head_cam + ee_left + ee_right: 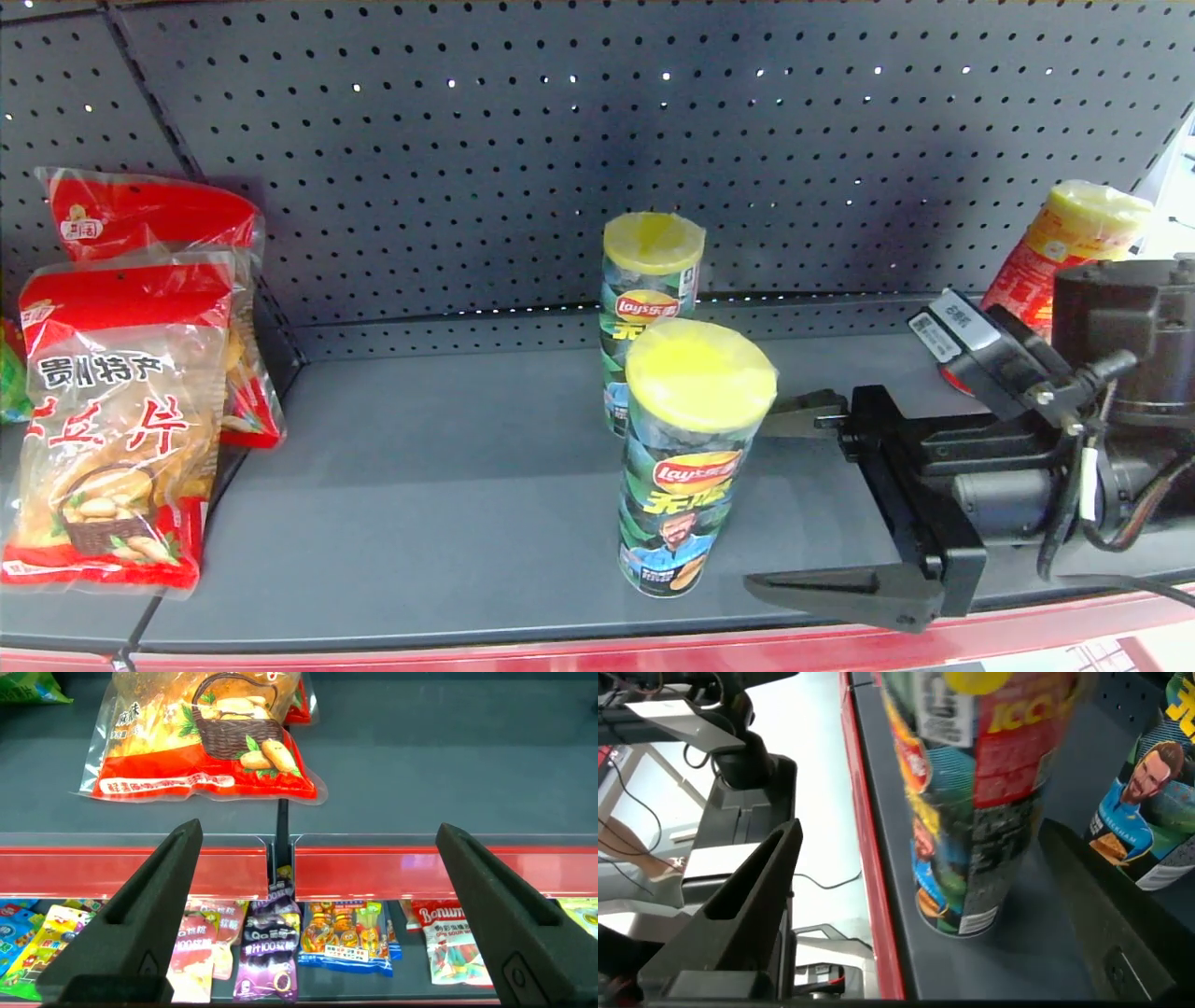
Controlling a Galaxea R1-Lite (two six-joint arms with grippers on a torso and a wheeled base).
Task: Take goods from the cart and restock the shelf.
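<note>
1. Grey shelf deck, pegboard back, red front rail.
2. Front chip can stands upright at frame centre, near the deck's front edge. A second can is just behind it, so the two line up front to back as one facing.
3. My right gripper enters from the frame's right with its fingers spread wide around the front can, without pressing it. I judge the can is placed, resting on its own base.
4. My left gripper is wide open and empty, facing the rail, apart from the cans.
5. Potato-chip bags fill the left. A red-and-yellow can stands upper right.
</note>
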